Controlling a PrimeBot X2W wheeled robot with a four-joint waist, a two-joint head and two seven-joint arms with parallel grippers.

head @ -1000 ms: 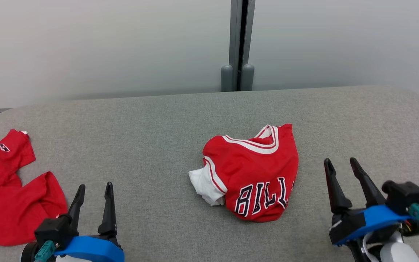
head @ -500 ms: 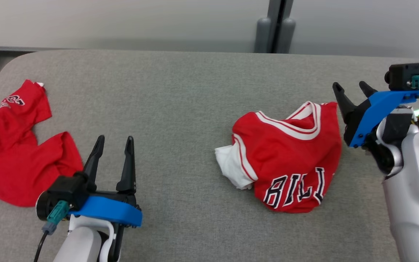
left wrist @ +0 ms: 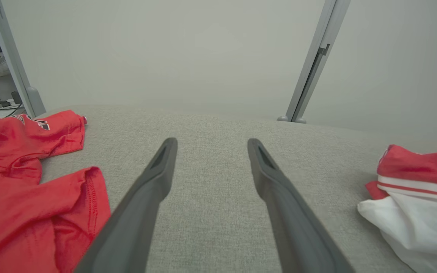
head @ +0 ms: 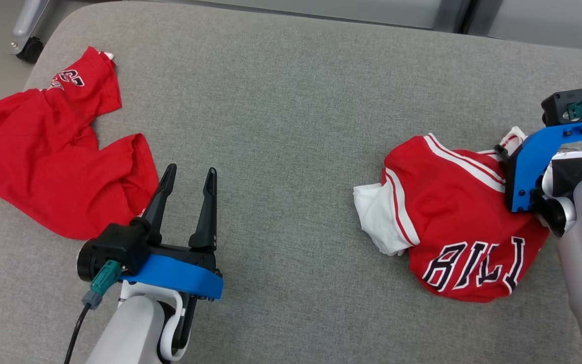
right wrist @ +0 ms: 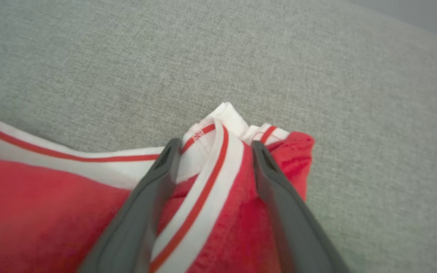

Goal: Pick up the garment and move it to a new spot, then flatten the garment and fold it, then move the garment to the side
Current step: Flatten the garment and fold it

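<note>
Two red garments lie on the grey table (head: 291, 101): a loose shirt (head: 43, 151) at the far left, and the bunched jersey (head: 452, 222) at the right, which is my job. My right claw (right wrist: 212, 146) is down on the jersey's far right corner, fingers spread wide with the striped edge (right wrist: 234, 151) standing between them, nothing pinched yet. I judge that this raised fold gives the surest hold for lifting. My left claw (head: 191, 170) hangs open over bare table between the garments, well apart from the jersey.
</note>
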